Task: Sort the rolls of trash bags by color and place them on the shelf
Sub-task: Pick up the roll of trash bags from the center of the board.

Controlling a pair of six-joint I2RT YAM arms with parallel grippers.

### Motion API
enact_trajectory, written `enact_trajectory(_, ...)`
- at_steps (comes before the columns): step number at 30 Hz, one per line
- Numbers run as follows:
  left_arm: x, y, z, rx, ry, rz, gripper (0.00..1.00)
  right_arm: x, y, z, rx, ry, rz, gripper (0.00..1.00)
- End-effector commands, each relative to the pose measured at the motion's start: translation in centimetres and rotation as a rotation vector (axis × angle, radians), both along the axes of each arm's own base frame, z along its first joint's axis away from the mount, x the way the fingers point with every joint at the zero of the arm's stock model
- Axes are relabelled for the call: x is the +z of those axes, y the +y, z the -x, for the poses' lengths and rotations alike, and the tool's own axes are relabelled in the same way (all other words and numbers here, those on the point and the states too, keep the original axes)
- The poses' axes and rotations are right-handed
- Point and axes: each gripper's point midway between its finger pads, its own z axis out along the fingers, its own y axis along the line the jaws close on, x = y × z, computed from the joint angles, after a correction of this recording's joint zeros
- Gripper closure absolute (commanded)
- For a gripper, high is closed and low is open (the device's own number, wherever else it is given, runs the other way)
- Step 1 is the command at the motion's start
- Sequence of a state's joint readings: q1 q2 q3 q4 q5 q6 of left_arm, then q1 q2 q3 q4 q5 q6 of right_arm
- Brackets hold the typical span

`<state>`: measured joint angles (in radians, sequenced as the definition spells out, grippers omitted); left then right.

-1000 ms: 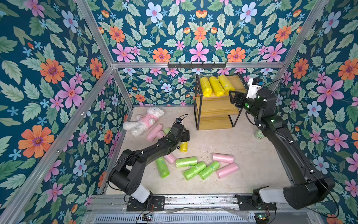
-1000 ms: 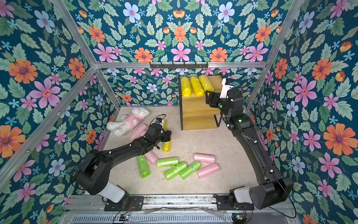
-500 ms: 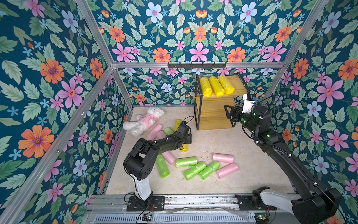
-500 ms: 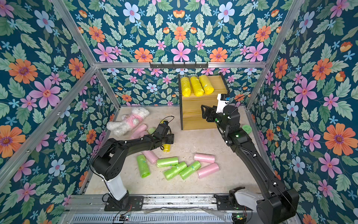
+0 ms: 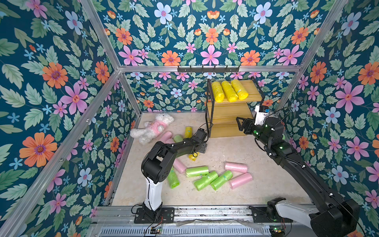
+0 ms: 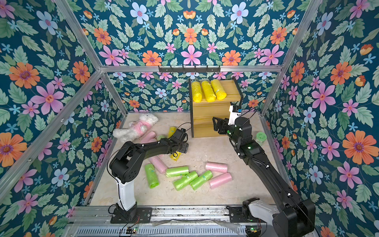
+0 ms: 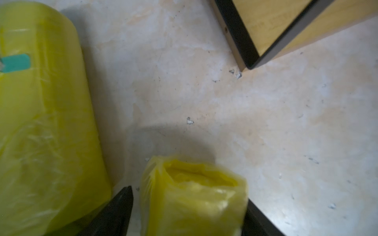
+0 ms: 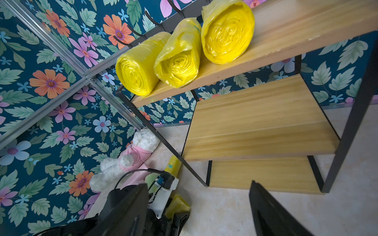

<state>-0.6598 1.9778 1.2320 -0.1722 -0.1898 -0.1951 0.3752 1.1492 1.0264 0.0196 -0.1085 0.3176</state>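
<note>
Only the left wrist view shows me the left gripper (image 7: 188, 194) straddling a crinkly yellow roll (image 7: 193, 204) on the floor near the shelf (image 7: 263, 24) corner, a gap at one finger (the top views hide those fingers under the low, outstretched arm). The right gripper (image 8: 198, 183), arm raised, faces the shelf front with jaws spread wide and nothing between them. Three yellow rolls (image 8: 178, 55) lie side by side on its top board.

Yellow roll (image 7: 192, 200) between jaws blurred, cut off, perhaps gripped, pink roll (image 5: 180, 166) half under left arm (image 5: 174, 147)
</note>
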Motion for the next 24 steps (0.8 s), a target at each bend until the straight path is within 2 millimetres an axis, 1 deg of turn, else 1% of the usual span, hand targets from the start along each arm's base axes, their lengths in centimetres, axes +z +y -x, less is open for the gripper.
enact_trajectory(1,-0.3,0.9,0.3,-0.021,0.013,-0.073,0.28,0.4,0.0,0.1,0.0,-0.013,-0.019,0.18)
enact_trajectory(5,1.0,0.3,-0.2,-0.002,-0.029,-0.018,0.4,-0.3,0.3,0.3,0.017,0.003,-0.025,0.18)
enact_trajectory(8,3.0,0.1,-0.7,0.021,-0.092,0.042,0.47,-1.2,0.5,0.9,0.038,0.021,-0.033,0.19)
enact_trajectory(10,4.8,0.1,-0.9,0.043,-0.148,0.096,0.52,-1.8,0.8,1.6,0.064,0.027,-0.046,0.19)
enact_trajectory(13,8.2,0.3,-1.3,0.083,-0.231,0.212,0.59,-2.3,1.8,2.8,0.114,0.023,-0.08,0.2)
enact_trajectory(15,10.8,0.5,-1.4,0.106,-0.282,0.313,0.6,-2.5,2.9,3.5,0.146,0.014,-0.096,0.2)
enact_trajectory(17,13.7,0.7,-1.3,0.133,-0.33,0.431,0.6,-2.5,4.4,4.3,0.194,-0.008,-0.121,0.2)
enact_trajectory(19,17.1,1.2,-1.1,0.164,-0.389,0.58,0.6,-2.2,6.2,5.4,0.253,-0.042,-0.163,0.2)
enact_trajectory(22,22.1,1.9,0.0,0.197,-0.476,0.807,0.61,-1.8,8.9,6.7,0.329,-0.082,-0.22,0.19)
enact_trajectory(24,24.7,2.2,0.8,0.212,-0.518,0.933,0.62,-1.5,10.4,7.3,0.37,-0.099,-0.259,0.18)
